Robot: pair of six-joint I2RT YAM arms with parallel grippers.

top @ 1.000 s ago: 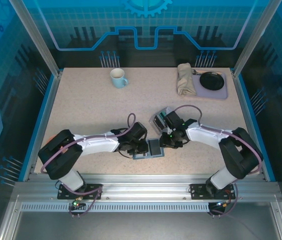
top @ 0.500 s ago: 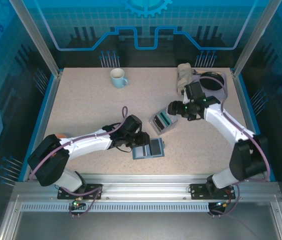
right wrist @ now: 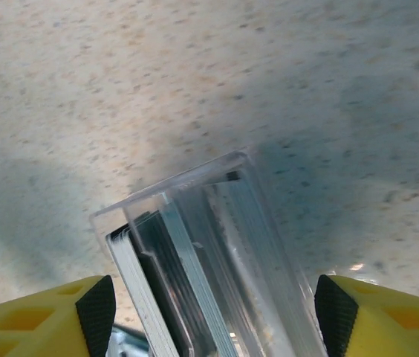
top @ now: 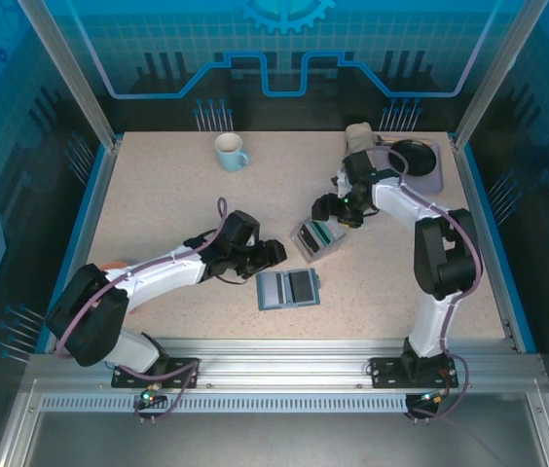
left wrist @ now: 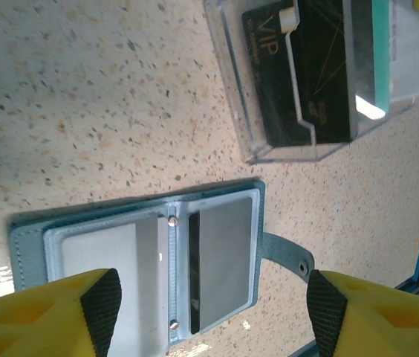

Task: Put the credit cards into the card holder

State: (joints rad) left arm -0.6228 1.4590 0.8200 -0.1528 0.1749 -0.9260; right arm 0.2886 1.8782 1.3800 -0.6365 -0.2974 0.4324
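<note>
The blue-teal card holder (top: 276, 290) lies open and flat near the table's front middle. In the left wrist view the card holder (left wrist: 143, 253) shows a dark strip at the inner edge of its right pocket. The credit cards (top: 319, 233) stand in a clear rack (top: 306, 243) just behind it, a black VIP card (left wrist: 299, 82) foremost. My left gripper (top: 273, 253) is open, hovering up and left of the holder with nothing in it. My right gripper (top: 329, 208) is open at the rack's far side. Its fingers (right wrist: 94, 312) flank the stacked cards (right wrist: 157, 275).
A pale blue mug (top: 230, 152) stands at the back left. A folded beige cloth (top: 359, 156) and a purple tray (top: 434, 179) with a black dish sit at the back right. Blue rails edge the table on both sides.
Both grippers have opened and left the card holder. The left one rose and moved toward the back. The right one swung to the back right, then came over the rack.
</note>
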